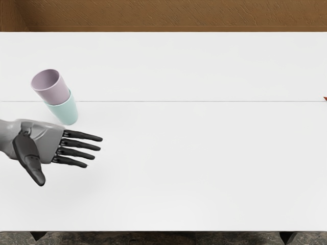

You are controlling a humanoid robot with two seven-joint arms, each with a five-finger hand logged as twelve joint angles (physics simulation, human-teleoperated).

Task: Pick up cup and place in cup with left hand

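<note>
Lilac cup (55,95) sits in mint cup (65,112), well inside table's front edge (163,229).

No readable text, label, brand, number or sign is showing anywhere, on the near or far side, left or right.

White flat-topped table (204,163), thin grey seam (204,101) running across it. Brown, wood-like grained surface (173,14) beyond far edge. Mottled grey-brown floor (163,238) below near edge; two dark, angular table supports (37,236) there. Small reddish-brown pointed piece (325,99) at picture's right edge, mostly cut off.
</note>
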